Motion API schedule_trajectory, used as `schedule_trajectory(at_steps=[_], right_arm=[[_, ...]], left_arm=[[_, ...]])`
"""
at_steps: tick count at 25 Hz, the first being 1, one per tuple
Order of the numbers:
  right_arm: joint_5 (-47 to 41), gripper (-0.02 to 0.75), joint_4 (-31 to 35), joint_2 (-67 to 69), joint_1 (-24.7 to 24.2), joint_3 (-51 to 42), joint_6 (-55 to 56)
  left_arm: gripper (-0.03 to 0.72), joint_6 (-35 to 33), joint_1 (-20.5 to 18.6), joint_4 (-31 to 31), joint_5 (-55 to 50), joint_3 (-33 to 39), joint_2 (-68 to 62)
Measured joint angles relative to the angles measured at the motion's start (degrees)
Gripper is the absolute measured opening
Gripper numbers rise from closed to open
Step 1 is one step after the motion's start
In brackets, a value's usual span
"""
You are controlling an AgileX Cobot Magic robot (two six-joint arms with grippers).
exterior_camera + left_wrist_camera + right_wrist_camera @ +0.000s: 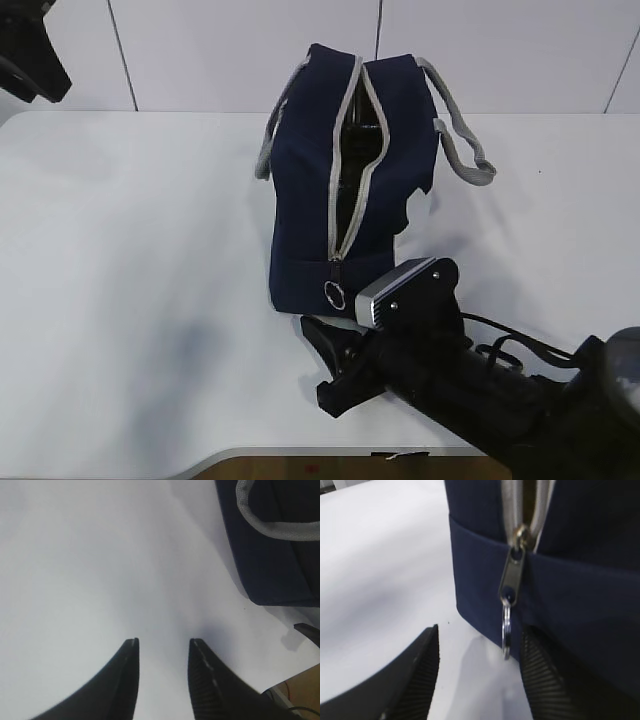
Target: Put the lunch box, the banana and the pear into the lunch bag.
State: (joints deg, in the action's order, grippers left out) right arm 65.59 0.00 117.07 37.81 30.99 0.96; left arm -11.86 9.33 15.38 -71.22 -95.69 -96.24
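We see the lunch bag (352, 180) standing upright near the back middle of the white surface (140, 290), its grey zipper (345, 170) open along the top so the dark inside shows. The zipper slider sits at the near end, and its ring pull (334, 293) hangs down the front face. Grey webbing handles (462, 145) droop over both sides of the bag.

The right hand (325, 350) lies low on the surface just in front of the bag's near end. In the right wrist view its fingers stand apart, clamped on nothing; the ring pull (506, 630) hangs between them, just beside the right finger (540, 675), and we cannot tell whether they touch.

The left hand (162, 652) hovers over bare surface with its fingers apart and nothing between them; the bag's corner (270, 555) and one handle loop (280, 525) appear at the upper right of its view.

We cannot make out the lunch box, banana or pear in any view.
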Motion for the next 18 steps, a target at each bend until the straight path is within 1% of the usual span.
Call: schedule_trajectory(at_steps=[18], right_arm=[[0.0,0.418,2.39,0.89,0.0,0.38,0.1]], left_arm=[[0.255,0.0,0.0,0.0,0.0,0.0,0.0]])
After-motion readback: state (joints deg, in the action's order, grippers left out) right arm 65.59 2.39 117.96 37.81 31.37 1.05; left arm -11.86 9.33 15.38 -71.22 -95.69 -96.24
